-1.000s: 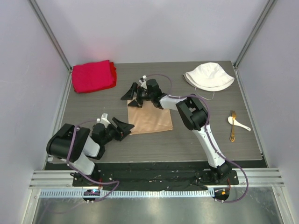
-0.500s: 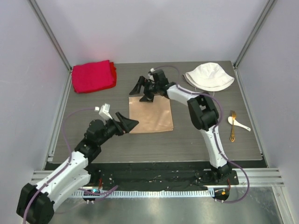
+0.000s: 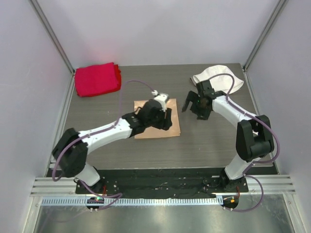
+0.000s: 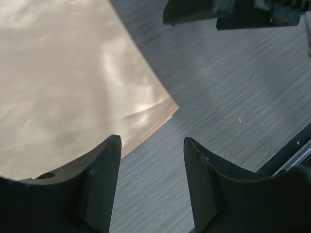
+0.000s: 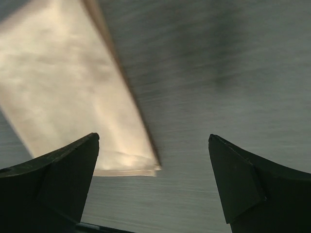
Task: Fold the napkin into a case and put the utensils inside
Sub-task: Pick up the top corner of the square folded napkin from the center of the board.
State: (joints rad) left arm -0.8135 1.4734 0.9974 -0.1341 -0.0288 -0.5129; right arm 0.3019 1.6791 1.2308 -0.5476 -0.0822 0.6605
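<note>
The peach-tan satin napkin (image 3: 158, 128) lies flat on the table, partly under my left arm. My left gripper (image 3: 166, 110) hovers open and empty over the napkin's right part. In the left wrist view the napkin (image 4: 63, 73) fills the upper left, and its corner lies just ahead of the open left gripper (image 4: 151, 145). My right gripper (image 3: 193, 109) is open and empty just right of the napkin. In the right wrist view the napkin (image 5: 73, 97) is at the left, its corner between the fingers of the right gripper (image 5: 153, 141). The utensils are hidden behind my right arm.
A thick red cloth (image 3: 97, 78) lies at the far left corner. A white bucket hat (image 3: 221, 74) sits at the far right, partly behind my right arm. The right gripper also shows at the top of the left wrist view (image 4: 233, 12).
My left arm has swung from the near left up over the napkin. My right gripper has moved right from the napkin's far edge to beside it. The right arm now covers the utensils.
</note>
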